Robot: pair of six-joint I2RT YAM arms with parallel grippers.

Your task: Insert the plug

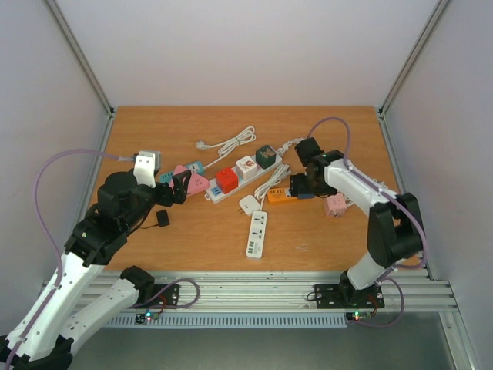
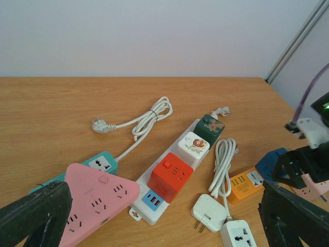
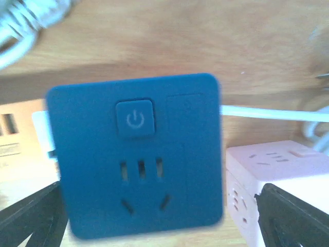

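The right tool (image 3: 160, 208) is hanging right over the blue cube (image 3: 139, 154) with its two fingers spread wide, one on each side, and it is not pinching anything. The blue cube is lying on top of the orange strip with its holes facing up. It is sitting at the end of the orange strip (image 2: 245, 182), and the pink cube (image 3: 267, 175) is just beside it. I am guessing the blue cube is the plug for this job, but I cannot tell if it is pushed all the way into the orange strip. To do this step well, the right tool should be going straight up so its fingers are not bumping the cube loose. If the cube is looking loose, the tool should be pushing it flat and straight toward the strip, not at a slant, with the strip not sliding away. The left tool (image 1: 181, 186) is waiting far off on the other side, fingers spread too, holding nothing. A white plug (image 2: 209, 212) is lying free near the middle. As for writing, the button (image 3: 134, 118) on the blue cube is showing a power sign. Other cubes are showing little pictures, but the words are too small to read.
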